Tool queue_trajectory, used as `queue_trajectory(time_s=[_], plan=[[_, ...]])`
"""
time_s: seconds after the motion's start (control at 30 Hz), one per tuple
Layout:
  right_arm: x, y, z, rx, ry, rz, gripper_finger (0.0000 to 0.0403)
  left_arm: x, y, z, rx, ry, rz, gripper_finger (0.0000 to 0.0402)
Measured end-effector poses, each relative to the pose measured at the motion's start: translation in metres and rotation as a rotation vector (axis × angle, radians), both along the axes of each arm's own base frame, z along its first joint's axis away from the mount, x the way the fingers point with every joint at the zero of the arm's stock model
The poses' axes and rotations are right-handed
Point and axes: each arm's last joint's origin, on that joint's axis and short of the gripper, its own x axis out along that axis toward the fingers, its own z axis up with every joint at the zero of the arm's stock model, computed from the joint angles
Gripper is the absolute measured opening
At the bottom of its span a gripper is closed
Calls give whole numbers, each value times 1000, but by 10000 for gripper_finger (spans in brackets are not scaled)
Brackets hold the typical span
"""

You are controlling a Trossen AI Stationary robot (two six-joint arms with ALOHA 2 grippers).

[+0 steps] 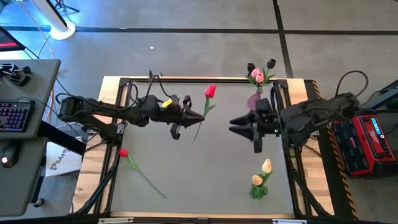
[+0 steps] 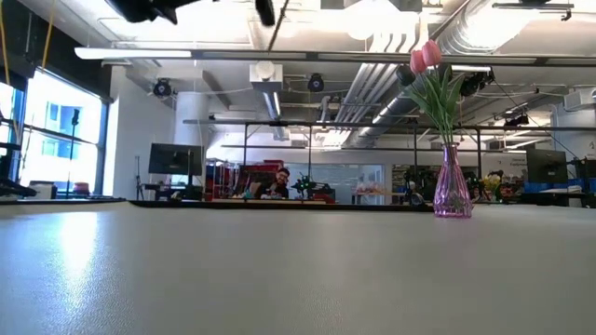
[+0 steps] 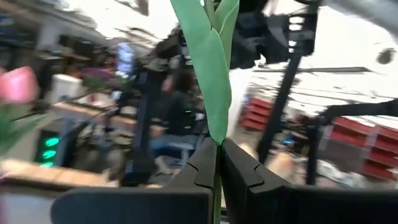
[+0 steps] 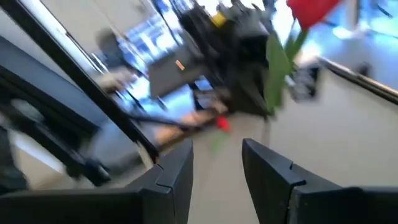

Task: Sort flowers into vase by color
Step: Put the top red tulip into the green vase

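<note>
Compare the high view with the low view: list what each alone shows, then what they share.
Only the high view shows the left tool shut on a red tulip, the open right tool, another red tulip and two cream-yellow tulips lying on the table. Only the low view shows the room behind, with a person. Both show the purple vase holding pink tulips.

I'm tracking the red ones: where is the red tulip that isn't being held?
In the high view, the loose red artificial tulip lies on the grey table at its left side, below the left arm, stem trailing toward the front edge.
</note>
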Motion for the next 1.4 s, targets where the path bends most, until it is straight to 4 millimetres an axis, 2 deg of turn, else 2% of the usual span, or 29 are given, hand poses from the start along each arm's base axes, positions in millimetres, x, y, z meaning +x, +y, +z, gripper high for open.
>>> queue_trajectory(time_s=[0.13, 0.23, 0.4, 0.53, 0.67, 0.77, 0.87, 0.97, 1.17, 1.4], plan=[[10, 18, 13, 6, -169, 15, 126, 1, -5, 8, 17, -17, -105, 0], [13, 31, 12, 14, -205, -14, 126, 0, -9, 8, 37, -20, -179, 0], [26, 59, -5, 42, -171, -107, 126, -1, -17, 8, 69, -27, -258, 0], [37, 82, -20, 24, -166, -193, 126, 0, -25, 8, 139, -47, -215, 0], [40, 95, -30, -48, -160, -295, 119, -1, -36, 7, 227, -74, -217, 0], [39, 102, -33, -64, -154, -290, 109, -1, -43, 7, 231, -75, -238, 0], [40, 105, -31, -34, -159, -182, 98, -2, -48, 7, 231, -77, -254, 0], [43, 103, -30, -46, -168, -169, 87, -2, -52, 7, 230, -78, -268, 0], [53, 86, -30, -102, -161, -257, 78, -4, -62, 7, 233, -83, -284, 0], [73, 62, -30, -72, -157, -192, 78, -2, -63, 4, 225, -44, -200, 0]])
